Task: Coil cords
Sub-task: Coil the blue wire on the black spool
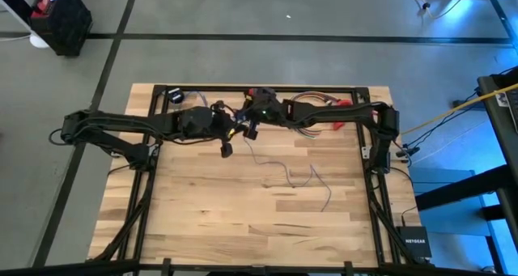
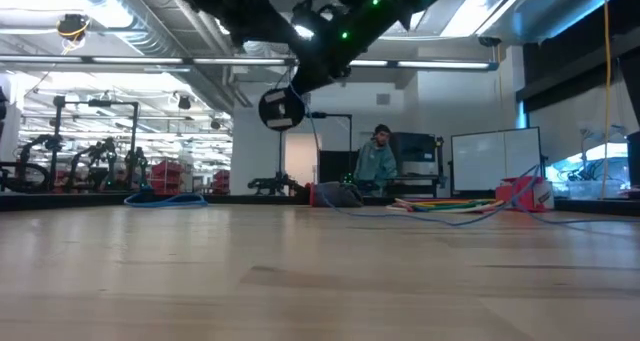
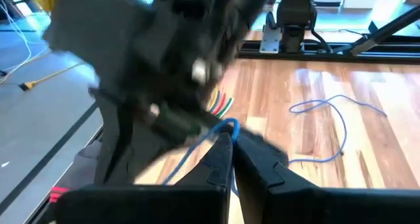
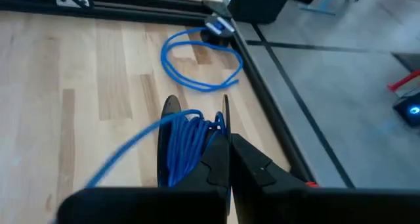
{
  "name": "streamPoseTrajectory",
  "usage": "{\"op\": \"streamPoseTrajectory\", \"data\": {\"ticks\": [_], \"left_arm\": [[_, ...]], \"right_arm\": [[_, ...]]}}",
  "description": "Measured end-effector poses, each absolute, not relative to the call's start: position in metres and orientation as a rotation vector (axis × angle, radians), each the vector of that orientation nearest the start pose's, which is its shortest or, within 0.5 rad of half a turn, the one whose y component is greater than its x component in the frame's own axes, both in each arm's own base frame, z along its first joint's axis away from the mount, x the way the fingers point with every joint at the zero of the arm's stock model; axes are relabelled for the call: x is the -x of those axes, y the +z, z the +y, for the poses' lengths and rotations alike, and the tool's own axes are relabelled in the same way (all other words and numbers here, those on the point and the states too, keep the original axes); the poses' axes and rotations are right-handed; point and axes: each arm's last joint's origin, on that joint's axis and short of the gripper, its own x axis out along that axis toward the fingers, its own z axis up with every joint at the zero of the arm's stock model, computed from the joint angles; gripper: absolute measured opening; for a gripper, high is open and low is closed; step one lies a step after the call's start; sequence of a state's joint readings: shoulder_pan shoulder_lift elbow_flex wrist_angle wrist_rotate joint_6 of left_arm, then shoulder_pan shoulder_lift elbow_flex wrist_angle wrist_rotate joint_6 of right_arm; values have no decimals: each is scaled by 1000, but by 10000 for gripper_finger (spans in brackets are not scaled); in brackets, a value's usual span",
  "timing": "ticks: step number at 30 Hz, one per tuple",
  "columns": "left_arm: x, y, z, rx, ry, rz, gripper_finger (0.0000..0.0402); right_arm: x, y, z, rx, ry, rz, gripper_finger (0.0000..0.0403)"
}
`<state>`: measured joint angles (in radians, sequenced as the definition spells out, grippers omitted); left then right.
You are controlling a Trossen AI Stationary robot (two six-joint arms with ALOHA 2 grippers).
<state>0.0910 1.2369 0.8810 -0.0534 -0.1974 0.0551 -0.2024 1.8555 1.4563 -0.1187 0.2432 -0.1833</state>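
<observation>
The left jaws (image 3: 230, 142) are pressed together on the cord (image 3: 197, 145), which crosses right at their tips and runs on past the other arm's dark body close in front. The right jaws (image 4: 228, 140) are likewise closed, nipping the thin rim of the black spool that the cord is wound round in many turns, held just beyond the fingers. In the high view both arms reach in from either side and meet above the far middle of the bench (image 1: 202, 211), the left jaws (image 1: 235, 134) and right jaws (image 1: 252, 124) almost touching; the small black disc (image 1: 226, 150) hangs just below them.

From that meeting point the loose tail of the cord (image 1: 299, 177) drops to the wood and wanders in thin squiggles across the centre of the bench, toward the right-hand side. In the low view the disc (image 2: 281, 108) dangles well clear of the wood, with the wire falling from it.

Farther back, near the far right rail, lies a bundle of coloured cables (image 1: 316, 98) beside a red object (image 1: 343, 104). Another loose loop of cord (image 4: 200, 60) rests by the frame. Beyond the bench a person (image 2: 377, 161) sits in the room.
</observation>
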Motion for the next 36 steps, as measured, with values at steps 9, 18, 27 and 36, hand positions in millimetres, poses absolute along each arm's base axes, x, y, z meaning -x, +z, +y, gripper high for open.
{"op": "streamPoseTrajectory", "data": {"ticks": [9,18,27,36], "left_arm": [[-267,281,21,-63,237,470,5],[-269,282,22,-68,245,448,5],[-271,286,22,-82,251,397,5],[-272,290,25,-78,358,354,5]], "right_arm": [[-399,310,-88,185,-357,461,3],[-397,320,-86,167,-320,396,3],[-396,316,-85,159,-280,434,3],[-395,300,-83,132,-235,469,3]]}}
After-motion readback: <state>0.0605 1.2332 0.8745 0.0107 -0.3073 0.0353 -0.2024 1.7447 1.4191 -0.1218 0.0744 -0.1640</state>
